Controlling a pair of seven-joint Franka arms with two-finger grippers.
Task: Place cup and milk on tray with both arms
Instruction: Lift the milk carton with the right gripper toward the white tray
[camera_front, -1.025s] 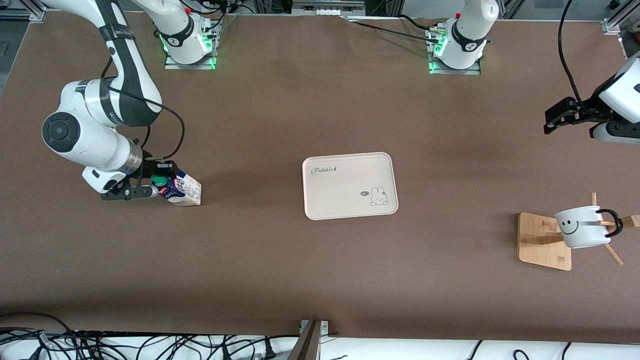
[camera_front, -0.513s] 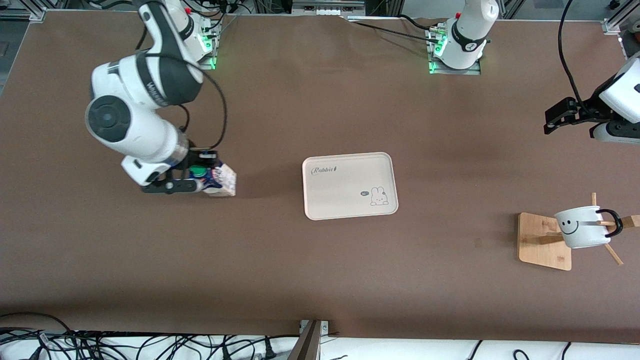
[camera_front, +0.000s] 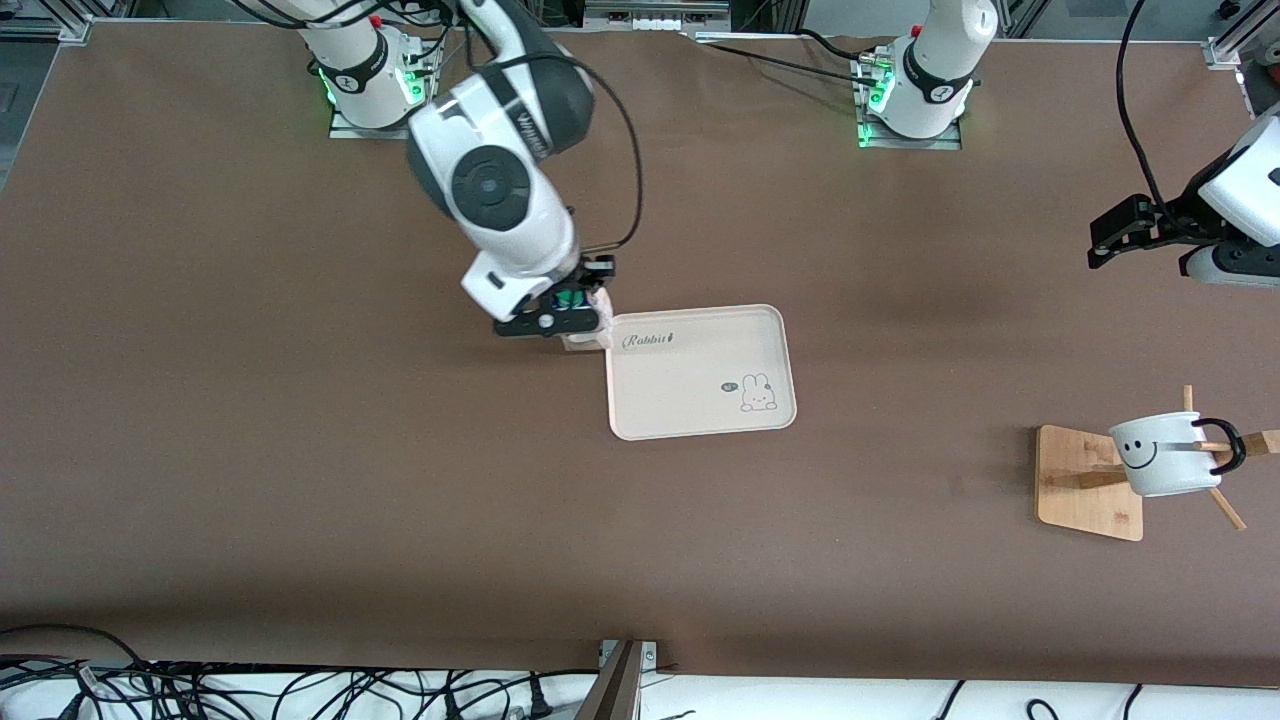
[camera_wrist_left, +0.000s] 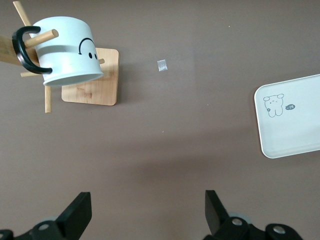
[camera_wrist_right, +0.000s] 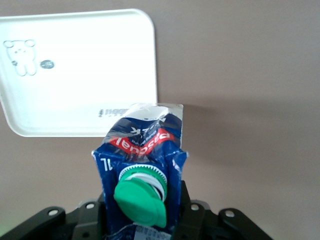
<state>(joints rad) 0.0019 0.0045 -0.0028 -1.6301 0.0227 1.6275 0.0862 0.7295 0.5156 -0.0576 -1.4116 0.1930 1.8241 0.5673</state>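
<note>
My right gripper (camera_front: 570, 310) is shut on the milk (camera_front: 590, 318), a dark blue and cream carton with a green cap (camera_wrist_right: 141, 198), and holds it up over the tray's corner by the "Rabbit" lettering. The carton shows in the lower middle of the right wrist view (camera_wrist_right: 142, 150) with the cream tray (camera_wrist_right: 75, 70) under it. The tray (camera_front: 700, 372) lies mid-table. The cup (camera_front: 1165, 455), a white smiley mug with a black handle, hangs on a wooden rack peg at the left arm's end; it shows in the left wrist view (camera_wrist_left: 65, 50). My left gripper (camera_front: 1110, 237) is open and empty, waiting above the table.
The wooden rack base (camera_front: 1088, 485) with slanted pegs stands under the cup, near the table's edge at the left arm's end. A small scrap of tape (camera_wrist_left: 162, 65) lies on the brown mat beside the rack. Cables lie along the front edge.
My right arm has carried the milk from the right arm's end of the table across to the tray's corner. The left arm has not moved.
</note>
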